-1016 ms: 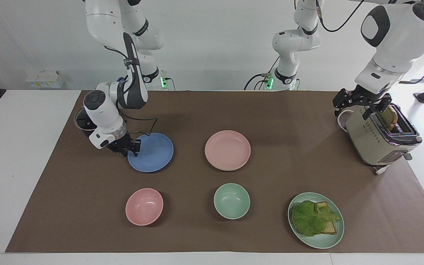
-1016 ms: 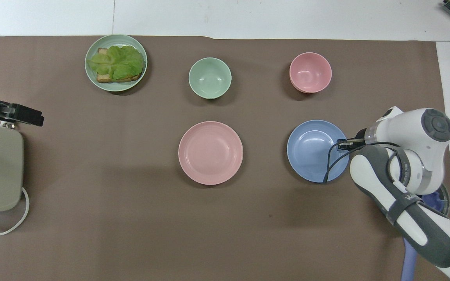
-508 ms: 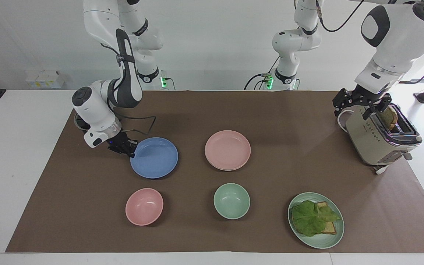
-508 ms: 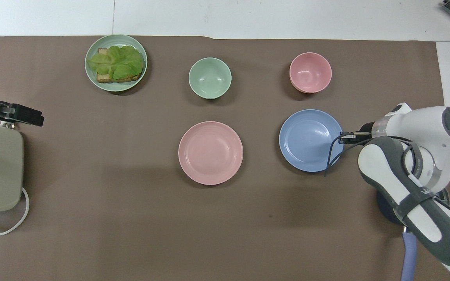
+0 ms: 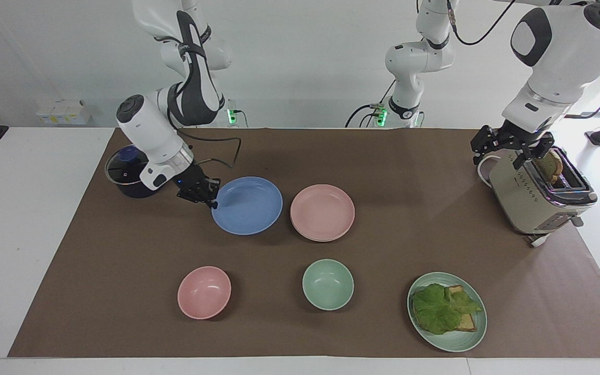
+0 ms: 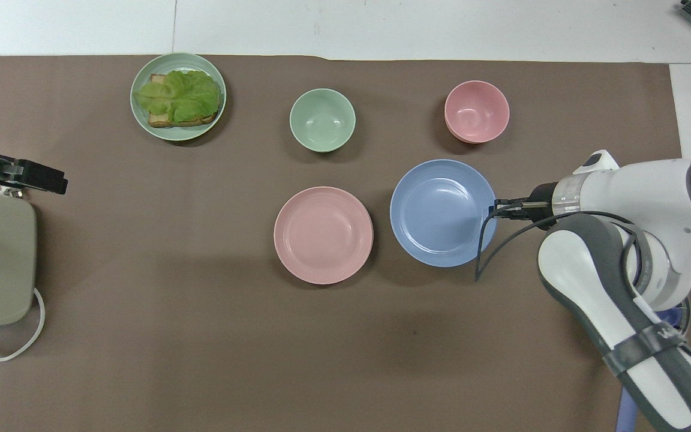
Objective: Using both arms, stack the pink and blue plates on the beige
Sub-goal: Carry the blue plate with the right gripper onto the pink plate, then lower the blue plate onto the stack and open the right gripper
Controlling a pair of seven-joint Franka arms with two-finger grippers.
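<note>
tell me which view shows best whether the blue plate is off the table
The facing view: the blue plate hangs tilted from the right gripper, shut on its rim, with a shadow on the mat below. The overhead view shows only a flat blue disc beside the pink plate, so its height is hard to read.

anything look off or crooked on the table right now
Yes: the blue plate is off the table, tilted, pinched at its rim by the right gripper beside the pink plate. A second rim shows under the pink plate. The left gripper waits open over the toaster. Nothing is spilled.
</note>
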